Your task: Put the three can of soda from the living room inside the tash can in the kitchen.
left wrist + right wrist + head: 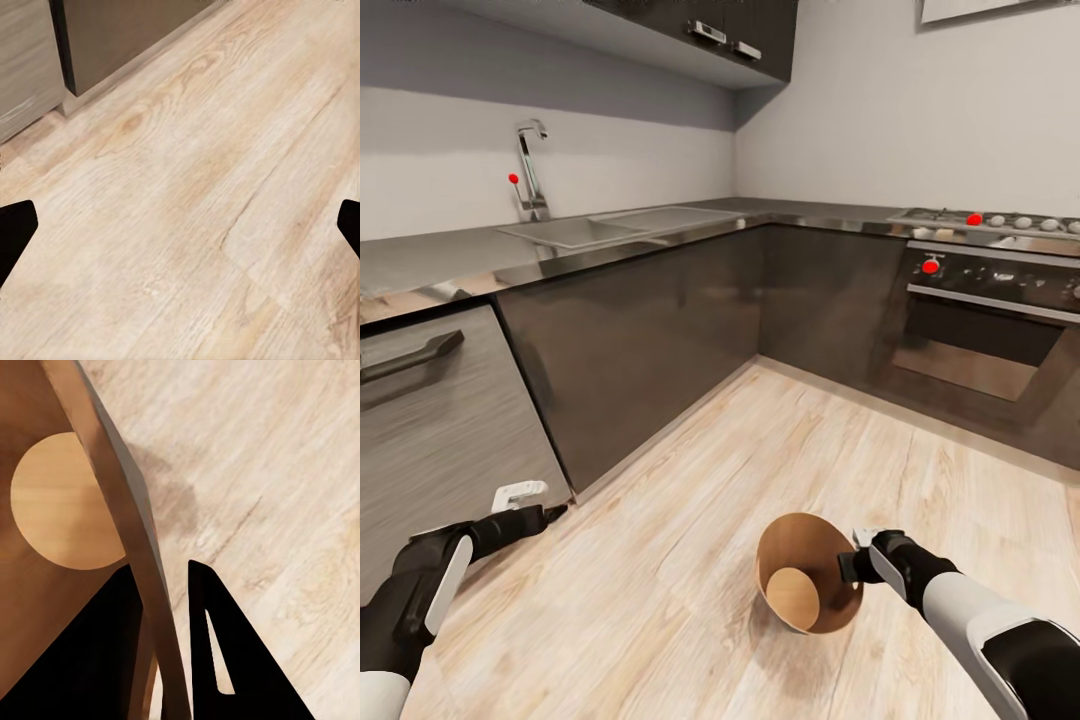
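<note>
Right gripper [169,660] reaches low, fingers pinching the bin [780,545] rim, one inside. Left gripper [180,225] hangs open over pale wood floor [195,150]. Bin's round, brown inside.

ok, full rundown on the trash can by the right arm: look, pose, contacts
The tapered round trash can with a brown wood-look inside sits on the pale wood-plank kitchen floor, in front of the dark cabinets. It looks tipped, its open mouth facing up toward the camera, showing a lighter round bottom disc and nothing inside. The outer wall looks grey in the right wrist view. The right hand is shut on its thin rim, one finger inside and one outside.
</note>
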Controlling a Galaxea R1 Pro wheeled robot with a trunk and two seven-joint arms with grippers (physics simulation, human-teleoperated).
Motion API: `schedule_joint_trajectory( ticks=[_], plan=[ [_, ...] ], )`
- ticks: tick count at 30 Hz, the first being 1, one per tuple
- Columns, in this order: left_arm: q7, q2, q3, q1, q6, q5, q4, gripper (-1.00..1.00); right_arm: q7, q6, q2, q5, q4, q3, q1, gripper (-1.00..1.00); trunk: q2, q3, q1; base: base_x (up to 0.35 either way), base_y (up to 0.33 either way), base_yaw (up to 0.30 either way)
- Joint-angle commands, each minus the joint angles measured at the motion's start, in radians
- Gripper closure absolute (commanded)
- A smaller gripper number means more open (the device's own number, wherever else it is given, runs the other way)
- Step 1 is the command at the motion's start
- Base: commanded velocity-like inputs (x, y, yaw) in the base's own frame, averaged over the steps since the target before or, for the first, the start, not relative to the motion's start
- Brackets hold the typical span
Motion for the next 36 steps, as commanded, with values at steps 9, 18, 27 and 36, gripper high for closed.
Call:
schedule_joint_trajectory(
  ticks=[9,18,27,36],
  plan=[
    [0.0,0.0,-0.011,0.0,0.0,-0.001,-0.001,-1.0,0.028,-0.041,-0.001,-0.011,0.003,-0.007,0.002,1.0,0.063,0.028,-0.035,0.0,0.0,0.0],
    [0.024,0.001,-0.054,0.0,0.0,-0.001,0.001,-1.0,0.031,-0.064,-0.004,-0.008,0.0,-0.007,0.021,1.0,0.126,0.057,-0.069,0.0,0.0,0.0],
    [0.066,0.0,-0.061,0.0,-0.005,-0.002,0.014,-1.0,0.093,-0.151,-0.016,-0.005,0.0,-0.003,0.039,1.0,0.189,0.085,-0.104,0.0,0.0,0.0],
    [0.104,-0.006,-0.123,0.0,-0.018,-0.002,0.055,-1.0,0.107,-0.261,-0.055,-0.003,-0.015,0.0,0.083,1.0,0.252,0.113,-0.138,0.0,0.0,0.0]
  ],
)
